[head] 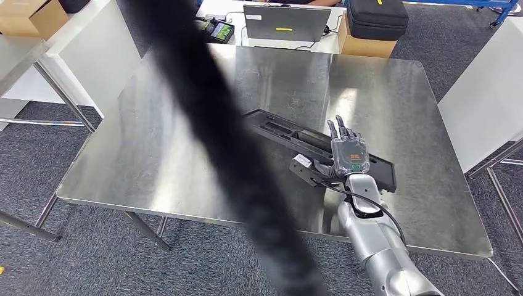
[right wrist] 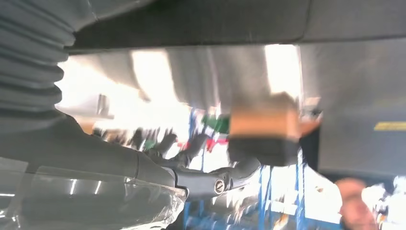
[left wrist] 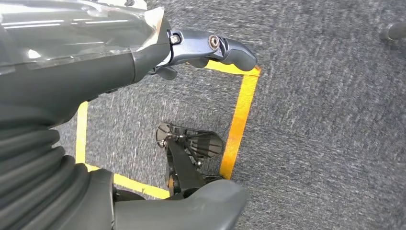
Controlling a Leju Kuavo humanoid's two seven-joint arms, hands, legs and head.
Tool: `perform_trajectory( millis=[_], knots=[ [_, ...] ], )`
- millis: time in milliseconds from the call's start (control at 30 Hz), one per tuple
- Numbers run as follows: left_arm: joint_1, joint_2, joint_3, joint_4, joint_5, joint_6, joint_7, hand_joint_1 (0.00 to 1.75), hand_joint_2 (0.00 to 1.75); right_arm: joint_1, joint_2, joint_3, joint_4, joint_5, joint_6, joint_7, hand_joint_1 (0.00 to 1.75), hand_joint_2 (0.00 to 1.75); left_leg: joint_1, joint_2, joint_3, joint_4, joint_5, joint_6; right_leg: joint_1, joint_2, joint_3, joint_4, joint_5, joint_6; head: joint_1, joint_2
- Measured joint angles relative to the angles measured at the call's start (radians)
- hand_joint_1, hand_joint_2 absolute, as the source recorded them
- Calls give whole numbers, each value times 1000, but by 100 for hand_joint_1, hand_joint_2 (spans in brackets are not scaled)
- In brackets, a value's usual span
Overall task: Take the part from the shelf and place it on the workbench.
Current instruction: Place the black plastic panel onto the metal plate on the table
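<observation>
The part point(head: 321, 148), a long black moulded piece, is laid flat on the steel worktop point(head: 185, 142), slanting from far left to near right, right of the middle. The right hand point(head: 348, 151) is placed over the near right end of the part, fingers point(head: 343, 131) extended toward the far side; whether they grip the part cannot be told. In the right wrist view the picture is blurred and the grasp is hidden. The left hand point(left wrist: 143, 62) is seen above grey carpet marked with yellow tape point(left wrist: 239, 120), its fingers point(left wrist: 225, 48) spread with nothing between them. A laptop point(head: 286, 23) stands on a far table.
</observation>
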Motion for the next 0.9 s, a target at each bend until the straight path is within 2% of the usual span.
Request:
perform_trajectory(
  millis=[100,267,600,900],
  knots=[
    [2,0,11,0,2,-12,0,0,0,-17,9,1,40,-89,49,-45,0,175,0,0,0,0,0,0,0,0,0,0,0,0,0,0],
    [5,2,20,0,-12,-33,-9,0,0,-6,9,1,59,-152,74,-59,0,175,0,0,0,0,0,0,0,0,0,0,0,0,0,0],
    [0,6,19,0,-40,-53,5,0,0,9,-37,1,74,-229,112,-68,0,175,-3,1,2,0,0,0,0,0,1,0,0,0,0,0],
    [-3,8,19,0,-50,-61,7,0,0,32,-51,1,54,-290,116,-87,0,175,-3,0,5,0,0,0,0,0,4,0,0,0,0,0]
  ],
)
